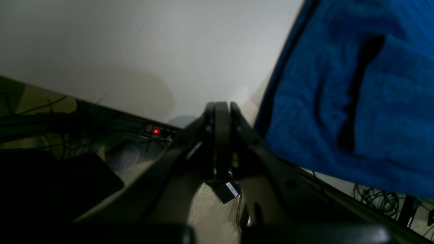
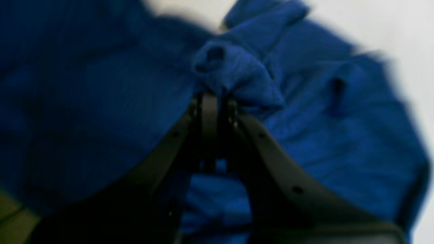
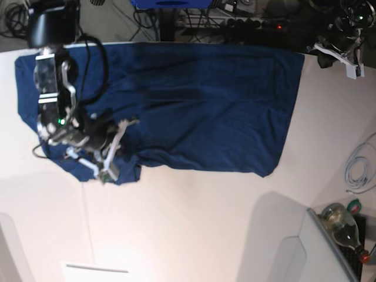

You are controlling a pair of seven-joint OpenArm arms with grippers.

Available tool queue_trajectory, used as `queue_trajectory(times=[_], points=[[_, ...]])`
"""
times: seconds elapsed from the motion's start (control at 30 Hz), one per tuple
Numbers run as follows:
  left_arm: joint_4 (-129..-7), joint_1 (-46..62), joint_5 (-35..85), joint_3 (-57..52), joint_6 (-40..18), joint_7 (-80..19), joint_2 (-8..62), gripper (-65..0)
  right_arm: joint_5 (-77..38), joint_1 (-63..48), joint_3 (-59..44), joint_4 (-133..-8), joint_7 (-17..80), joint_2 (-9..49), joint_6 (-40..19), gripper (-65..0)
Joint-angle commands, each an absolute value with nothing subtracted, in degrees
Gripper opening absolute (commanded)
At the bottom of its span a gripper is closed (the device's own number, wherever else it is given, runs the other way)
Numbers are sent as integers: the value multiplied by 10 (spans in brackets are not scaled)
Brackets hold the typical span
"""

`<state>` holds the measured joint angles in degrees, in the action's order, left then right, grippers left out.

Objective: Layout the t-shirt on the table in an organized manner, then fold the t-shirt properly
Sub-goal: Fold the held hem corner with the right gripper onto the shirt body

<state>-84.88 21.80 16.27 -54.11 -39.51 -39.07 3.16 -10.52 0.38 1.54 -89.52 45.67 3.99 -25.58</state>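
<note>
The navy blue t-shirt (image 3: pixel 194 100) lies spread across the far half of the white table (image 3: pixel 194 223), with its near-left part bunched. My right gripper (image 3: pixel 131 123) is over that bunched part. In the right wrist view the right gripper (image 2: pixel 212 96) is shut on a pinched fold of the t-shirt (image 2: pixel 234 67). My left gripper (image 3: pixel 323 51) sits at the far right corner of the table, off the shirt. In the left wrist view the left gripper (image 1: pixel 221 105) is shut and empty above the bare table (image 1: pixel 152 51), with the shirt's edge (image 1: pixel 339 101) to its right.
A power strip with a red light (image 3: pixel 279 25) and cables lie on the floor behind the table. A white cable (image 3: pixel 355 170) and a bottle (image 3: pixel 343 222) are at the right. A grey panel (image 3: pixel 282 252) stands at the near right.
</note>
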Motion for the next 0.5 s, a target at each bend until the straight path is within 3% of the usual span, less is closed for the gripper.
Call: queue_trajectory(times=[0.0, 0.23, 0.47], points=[[-857, 220, 169, -543, -400, -382, 38, -650, -114, 18, 13, -933, 436, 43, -257, -650], [-857, 221, 169, -524, -400, -382, 38, -650, -114, -20, 13, -1048, 477, 44, -258, -650], [-857, 222, 169, -524, -400, -382, 37, -650, -114, -56, 14, -1007, 497, 47, -259, -650]])
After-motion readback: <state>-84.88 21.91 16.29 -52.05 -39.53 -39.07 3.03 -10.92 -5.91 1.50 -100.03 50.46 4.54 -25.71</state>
